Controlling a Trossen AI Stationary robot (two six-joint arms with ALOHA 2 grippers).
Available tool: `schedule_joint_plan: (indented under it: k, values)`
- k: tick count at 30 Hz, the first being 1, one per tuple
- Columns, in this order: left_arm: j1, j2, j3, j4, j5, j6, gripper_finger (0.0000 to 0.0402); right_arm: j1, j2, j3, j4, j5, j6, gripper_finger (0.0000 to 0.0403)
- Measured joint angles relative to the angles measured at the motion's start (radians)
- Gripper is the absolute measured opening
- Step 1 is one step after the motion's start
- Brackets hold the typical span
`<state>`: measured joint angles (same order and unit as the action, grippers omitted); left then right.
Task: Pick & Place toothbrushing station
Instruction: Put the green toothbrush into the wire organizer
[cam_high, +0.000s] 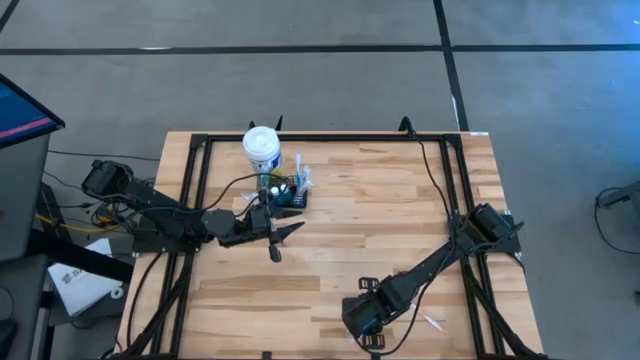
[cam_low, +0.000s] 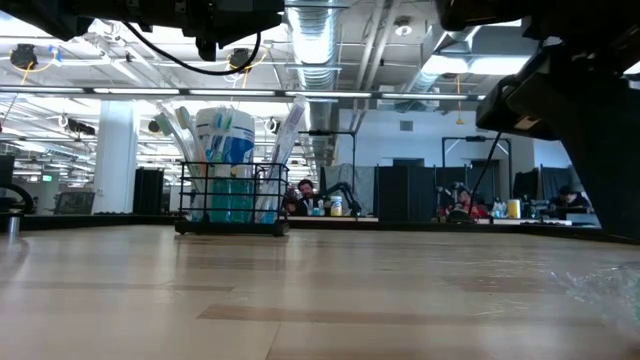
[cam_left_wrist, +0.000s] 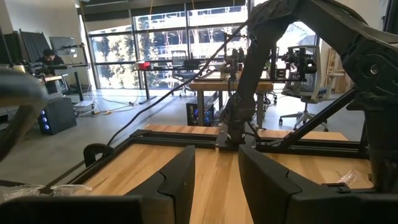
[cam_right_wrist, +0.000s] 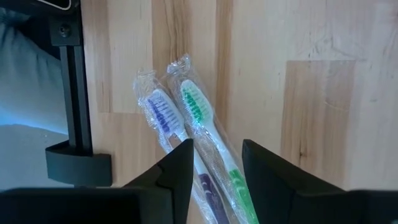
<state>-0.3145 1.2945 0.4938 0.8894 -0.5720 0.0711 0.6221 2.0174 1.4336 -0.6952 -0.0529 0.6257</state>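
A: Where does the toothbrushing station (cam_high: 289, 193) stand?

B: On the wooden table (cam_high: 380, 230), toward its far left part. It is a small black wire caddy, upright, with wrapped brushes standing in it. A white tub with a blue label (cam_high: 262, 148) stands just beside it, on the far side. In the low view the caddy (cam_low: 232, 198) shows in front of the tub (cam_low: 226, 140), which rises above it.

A: And the left tool?

B: The left tool (cam_high: 283, 236) is held high over the table, just in front of the caddy and apart from it. Its 2 fingers are spread, with nothing between them. Its own camera looks across the table past both fingers (cam_left_wrist: 180, 180) toward the right arm and the black frame at the table's edge.

A: The right tool?

B: The right tool (cam_high: 372, 335) hangs at the near edge of the table, well apart from the caddy. Its fingers (cam_right_wrist: 177, 171) are also parted and empty. Directly beneath them lie 2 wrapped toothbrushes side by side on the wood: 1 with purple bristles (cam_right_wrist: 163, 115) and 1 with green bristles (cam_right_wrist: 198, 107). The tool is not touching either.

A: Anything behind the table?

B: A person seated at a desk (cam_low: 303, 193), far off in the room.
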Motion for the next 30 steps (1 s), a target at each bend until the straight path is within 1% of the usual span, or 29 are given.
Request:
schedule_joint_plan:
  k: [6, 9, 11, 13, 15, 21, 24, 29, 30]
  values:
    - [0.000, 0.000, 0.000, 0.000, 0.000, 0.000, 0.0117, 0.000, 0.003, 0.000, -0.002, 0.001, -0.005, 0.0125]
    - [0.000, 0.000, 0.000, -0.001, 0.000, 0.000, 0.0117, 0.001, 0.045, -0.002, -0.001, 0.000, -0.006, 0.0123]
    - [0.000, 0.000, 0.000, -0.001, 0.000, 0.000, 0.0117, -0.001, 0.079, 0.016, -0.020, -0.046, -0.001, 0.0123]
    - [0.000, 0.000, 0.000, -0.005, 0.000, 0.000, 0.0117, -0.019, 0.097, 0.043, -0.035, -0.130, 0.008, 0.0123]
    - [0.000, 0.000, 0.000, -0.005, 0.000, 0.000, 0.0117, -0.032, 0.112, 0.061, -0.054, -0.162, 0.026, 0.0123]
    - [0.000, 0.000, 0.000, -0.011, -0.004, 0.000, 0.0117, -0.026, 0.111, 0.061, -0.056, -0.093, -0.002, 0.0118]
    - [0.000, 0.000, 0.000, -0.012, -0.004, 0.000, 0.0117, -0.026, 0.111, 0.060, -0.058, -0.076, -0.005, 0.0095]
    - [0.000, 0.000, 0.000, -0.011, -0.004, 0.000, 0.0117, -0.027, 0.111, 0.059, -0.068, -0.072, -0.006, 0.0020]
    - [0.000, 0.000, 0.000, -0.011, -0.003, 0.000, 0.0117, -0.028, 0.111, 0.059, -0.068, -0.070, -0.008, 0.0011]
